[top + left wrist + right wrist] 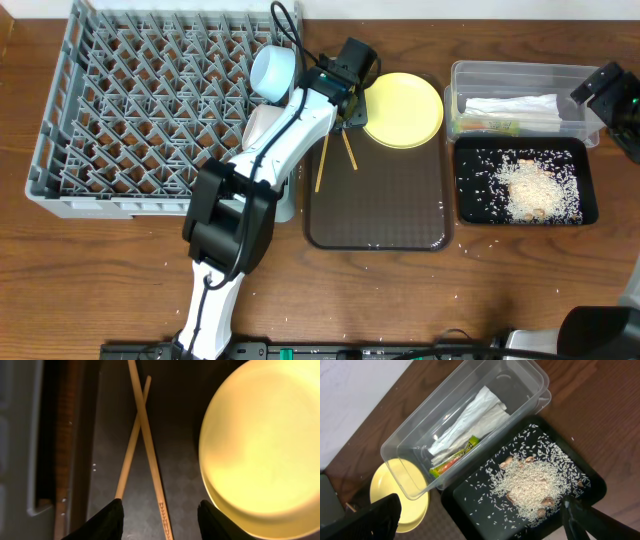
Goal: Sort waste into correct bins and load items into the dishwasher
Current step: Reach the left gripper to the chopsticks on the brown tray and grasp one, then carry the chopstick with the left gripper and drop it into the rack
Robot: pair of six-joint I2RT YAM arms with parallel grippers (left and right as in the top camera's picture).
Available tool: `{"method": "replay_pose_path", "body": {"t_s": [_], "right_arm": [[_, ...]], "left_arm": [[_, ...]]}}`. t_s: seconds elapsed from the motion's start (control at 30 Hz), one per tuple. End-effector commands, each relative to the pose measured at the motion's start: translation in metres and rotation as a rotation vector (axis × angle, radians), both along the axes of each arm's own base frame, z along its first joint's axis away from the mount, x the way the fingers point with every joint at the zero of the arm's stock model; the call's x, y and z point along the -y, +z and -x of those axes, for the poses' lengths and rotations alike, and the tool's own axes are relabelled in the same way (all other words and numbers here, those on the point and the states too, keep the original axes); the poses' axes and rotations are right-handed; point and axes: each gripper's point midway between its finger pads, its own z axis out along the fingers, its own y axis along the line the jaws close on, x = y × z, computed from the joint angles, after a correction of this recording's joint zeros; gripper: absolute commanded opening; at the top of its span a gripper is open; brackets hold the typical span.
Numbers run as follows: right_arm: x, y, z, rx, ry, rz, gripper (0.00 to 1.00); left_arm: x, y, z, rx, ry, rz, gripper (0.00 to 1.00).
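My left gripper (pixel 352 112) (pixel 161 520) is open and empty, low over the two crossed chopsticks (pixel 336 152) (pixel 144 440) on the brown tray (pixel 380 215), beside the yellow plate (pixel 402 108) (pixel 265 445). My right gripper (pixel 605 90) (pixel 480 522) is open and empty, high above the bins. The clear tub (pixel 520 75) (pixel 420 435) holds the white napkin (pixel 512 108) (pixel 470 417) and the green-and-orange wrapper (pixel 490 126) (pixel 455 457). The black tray (pixel 470 205) (pixel 470 505) holds rice (pixel 530 185) (pixel 530 485). A blue-sided bowl (pixel 272 72) and a white item (pixel 262 125) stand in the grey rack (pixel 150 110).
The left arm (pixel 270 150) stretches over the rack's right edge. A few rice grains lie on the wooden table (pixel 480 290) near the black tray and by the front edge. The yellow plate also shows in the right wrist view (pixel 390 487), partly under the tub.
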Motion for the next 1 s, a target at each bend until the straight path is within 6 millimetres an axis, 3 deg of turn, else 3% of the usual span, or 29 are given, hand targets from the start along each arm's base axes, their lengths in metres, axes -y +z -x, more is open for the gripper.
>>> {"method": "replay_pose_path", "body": {"t_s": [0.0,0.27,0.73,0.87,0.9,0.97], "right_arm": [[0.0,-0.001,0.0,-0.001,-0.012,-0.009,0.99],[0.0,-0.001,0.0,-0.001,-0.012,-0.009,0.99],[0.0,-0.001,0.0,-0.001,-0.012,-0.009,0.99],[0.0,-0.001,0.0,-0.001,-0.012,-0.009,0.99],[0.0,-0.001,0.0,-0.001,-0.012,-0.009,0.99],[0.0,-0.001,0.0,-0.001,-0.012,-0.009,0.99]], "left_arm": [[-0.003,-0.024,-0.001,-0.042,0.064,0.003,0.49],[-0.003,-0.06,0.003,-0.095,0.078,-0.022,0.44],[-0.001,-0.086,0.0,-0.107,0.081,-0.029,0.38],[-0.002,-0.09,0.0,-0.113,0.081,-0.033,0.23],[-0.002,-0.089,0.0,-0.113,0.081,-0.032,0.13],[-0.002,-0.089,0.0,-0.113,0.081,-0.032,0.08]]}}
